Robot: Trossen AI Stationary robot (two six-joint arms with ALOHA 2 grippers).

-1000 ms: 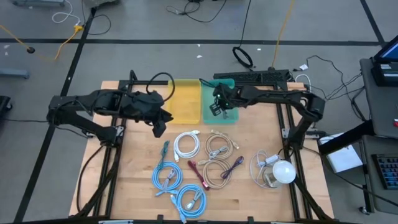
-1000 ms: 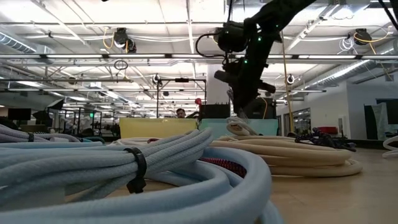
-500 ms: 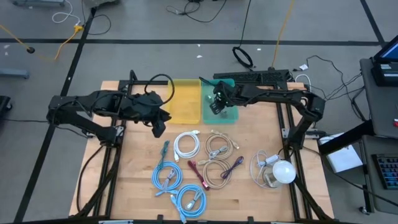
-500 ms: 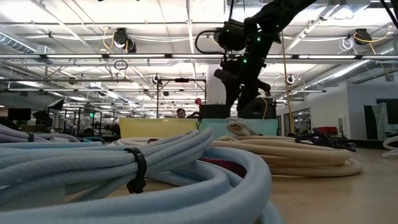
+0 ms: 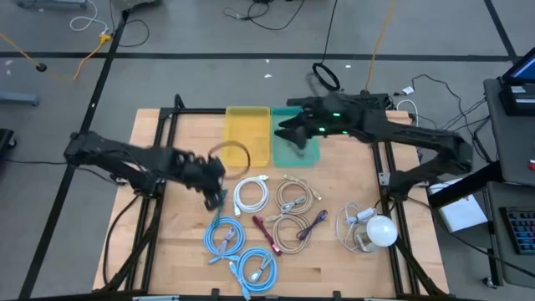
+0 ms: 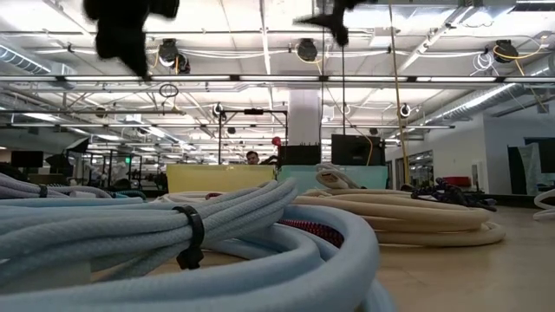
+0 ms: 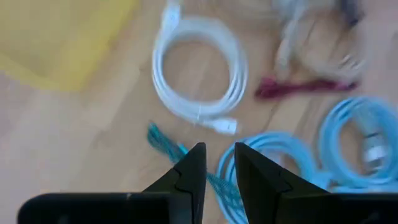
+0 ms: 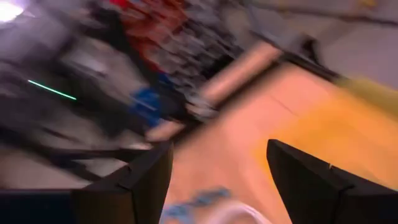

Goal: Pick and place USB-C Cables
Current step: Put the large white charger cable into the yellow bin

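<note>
cables: light blue coils (image 5: 224, 237), white coil (image 5: 250, 196), beige coils (image 5: 292, 197), teal (image 5: 221, 201), maroon (image 5: 266, 231), purple (image 5: 314, 224). bins: yellow (image 5: 248, 134), teal-green (image 5: 298, 149). counter (image 5: 180, 242): light wood.

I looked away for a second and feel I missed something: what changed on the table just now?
The left tool swung from beside the yellow plastic bin down toward the short teal cable. The right tool opened and pulled back over the teal plastic bin. The coiled cables on the wooden table stayed put.
</note>
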